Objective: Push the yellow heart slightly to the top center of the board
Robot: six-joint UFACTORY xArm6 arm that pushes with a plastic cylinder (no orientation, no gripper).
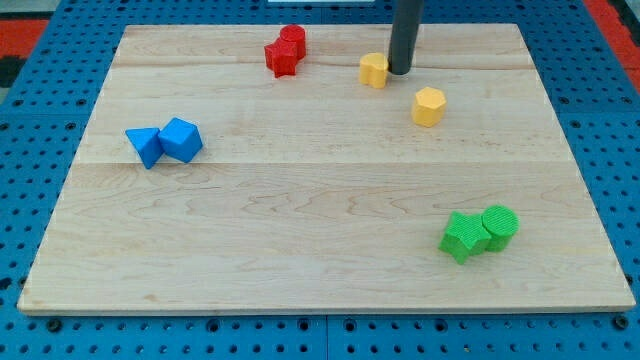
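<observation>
Pale wooden board (pixel 330 200) on a blue pegboard fills the view. The yellow heart (pixel 373 70) sits near the top edge, right of centre, and my tip (pixel 399 72), a bare rod holding nothing, touches its right side. I judge the push is under way: next, a short nudge leftward. Open room lies that way before the red blocks (pixel 285 51); the top edge is close.
</observation>
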